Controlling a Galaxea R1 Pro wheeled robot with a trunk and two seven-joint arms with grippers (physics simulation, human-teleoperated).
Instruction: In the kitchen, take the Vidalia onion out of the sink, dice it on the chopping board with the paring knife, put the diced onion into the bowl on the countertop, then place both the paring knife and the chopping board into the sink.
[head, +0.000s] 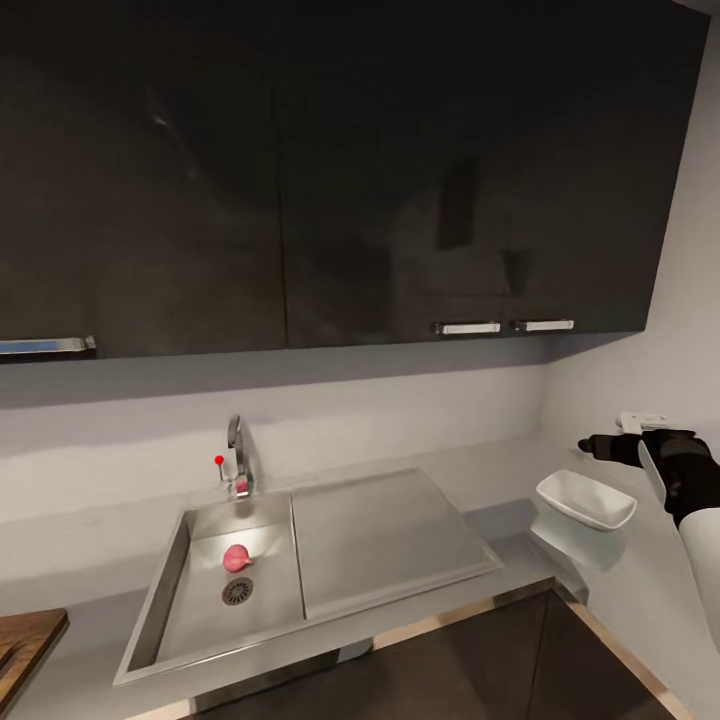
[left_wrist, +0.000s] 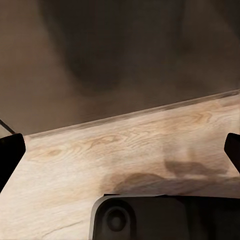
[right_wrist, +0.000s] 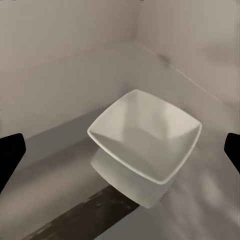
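Sink (head: 170, 610): grey basin holding one pinkish Vidalia onion (head: 237, 558) just behind the round drain (head: 237, 592), chrome tap (head: 240, 455) at the back, drainboard (head: 385, 535) alongside. Countertop (head: 90, 650): chopping board (head: 25, 640) corner at the near left edge; white square bowl (head: 586, 499) at the far right corner. Right gripper (right_wrist: 120, 145): raised near the bowl, fingers spread wide, empty; left gripper (left_wrist: 120, 150): jaws wide apart over light wood floor (left_wrist: 125, 150).

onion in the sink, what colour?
Pinkish red. The onion shows best in the head view, beside the drain in the sink.
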